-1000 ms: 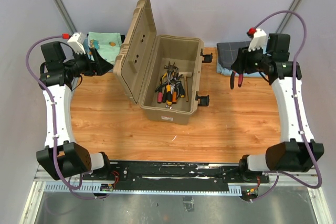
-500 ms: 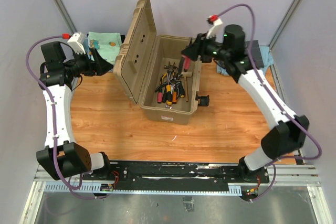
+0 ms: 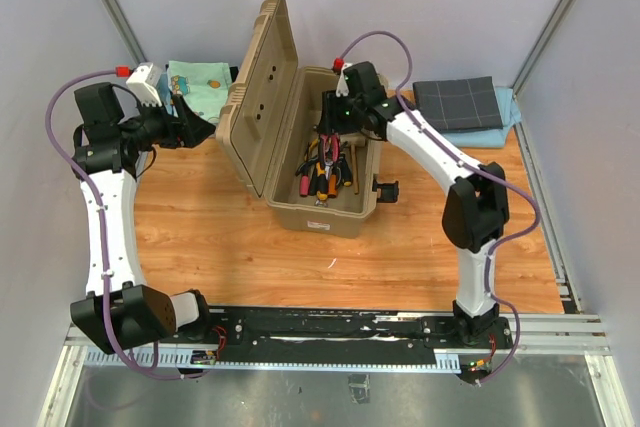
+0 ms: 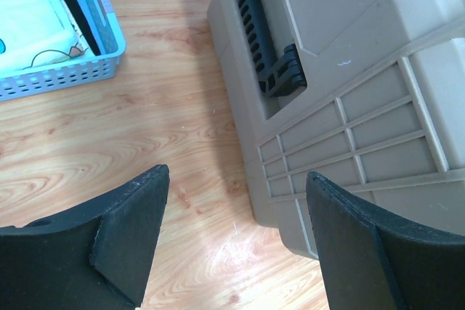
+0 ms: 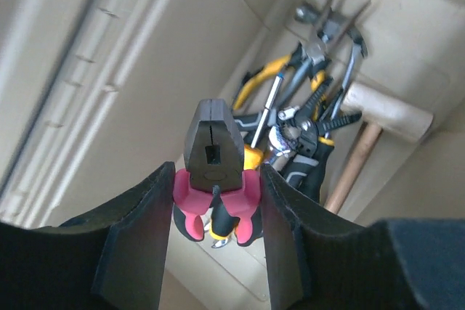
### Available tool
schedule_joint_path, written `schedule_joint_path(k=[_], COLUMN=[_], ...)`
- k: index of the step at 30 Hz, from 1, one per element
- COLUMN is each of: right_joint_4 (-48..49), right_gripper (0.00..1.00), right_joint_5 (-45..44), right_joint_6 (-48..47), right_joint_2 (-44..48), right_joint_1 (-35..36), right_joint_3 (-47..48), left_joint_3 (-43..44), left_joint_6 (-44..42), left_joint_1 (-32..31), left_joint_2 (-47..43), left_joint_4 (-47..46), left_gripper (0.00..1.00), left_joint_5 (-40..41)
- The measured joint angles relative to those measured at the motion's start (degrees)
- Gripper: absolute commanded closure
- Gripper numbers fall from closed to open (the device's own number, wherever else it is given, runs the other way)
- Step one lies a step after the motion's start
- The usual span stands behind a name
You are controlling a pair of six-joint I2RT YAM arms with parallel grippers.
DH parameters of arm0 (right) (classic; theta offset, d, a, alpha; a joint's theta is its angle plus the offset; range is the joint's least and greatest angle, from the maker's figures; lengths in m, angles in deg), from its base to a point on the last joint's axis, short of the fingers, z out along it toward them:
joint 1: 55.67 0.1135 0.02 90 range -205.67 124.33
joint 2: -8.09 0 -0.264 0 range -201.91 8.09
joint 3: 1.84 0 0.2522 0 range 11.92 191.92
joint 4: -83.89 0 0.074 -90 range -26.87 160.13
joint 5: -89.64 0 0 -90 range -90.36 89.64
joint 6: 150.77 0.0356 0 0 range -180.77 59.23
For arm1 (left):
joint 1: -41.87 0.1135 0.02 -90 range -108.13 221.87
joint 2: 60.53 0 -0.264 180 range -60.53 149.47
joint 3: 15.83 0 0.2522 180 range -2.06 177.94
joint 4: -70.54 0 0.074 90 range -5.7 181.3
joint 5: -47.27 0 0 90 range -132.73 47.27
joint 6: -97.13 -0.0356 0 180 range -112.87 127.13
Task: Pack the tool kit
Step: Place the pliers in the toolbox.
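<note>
1. Standing near the middle of the wooden table (image 3: 250, 247), the tan toolbox (image 3: 330, 209) is open, with a black latch (image 3: 385, 189) on its right side.
2. Its lid (image 3: 255, 97) stands nearly upright along the left side of the box.
3. Inside lies a heap of hand tools (image 3: 320, 175), several with yellow and black grips, and a wooden-handled hammer (image 5: 381, 114) towards the right wall.
4. The right gripper (image 5: 214, 186) hangs over the open box, clamped on 1 pair of pink-handled pliers (image 5: 211, 143). Both fingers press the handles, and the dark head points up towards the gripper.
5. The left gripper (image 4: 234, 201) hovers just outside the lid, jaws spread wide and grasping nothing. The lid's black recessed handle (image 4: 258, 27) lies ahead of it.
6. Farther back on the left, a blue mesh basket (image 4: 65, 81) holds patterned cloth. At the far right lies a folded dark grey cloth (image 3: 458, 102).
</note>
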Motion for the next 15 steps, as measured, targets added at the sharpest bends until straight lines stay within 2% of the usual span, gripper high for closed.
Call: schedule_joint_path(k=[7,9,11,15], right_joint_4=[-4.39,-5.18,-6.03,-7.58], right_gripper=[0.99,0.87,0.68,0.44], right_joint_5=[-3.19,-3.34,-3.41,-4.26], right_joint_6=[4.20,5.11,5.86,6.01], right_joint_2=[-11.39,-13.86,-15.47,-15.87], right_joint_1=[0.57,0.57,0.57,0.70], right_joint_3=[2.23,2.49,2.89,4.22], left_joint_3=[0.00,0.00,0.00,0.00], left_joint_6=[0.07,0.07,0.09,0.20], left_joint_1=[0.00,0.00,0.00,0.00], left_joint_2=[0.00,0.00,0.00,0.00], left_joint_4=[0.02,0.00,0.00,0.00], left_gripper=[0.20,0.20,0.20,0.20], left_joint_5=[0.02,0.02,0.02,0.04])
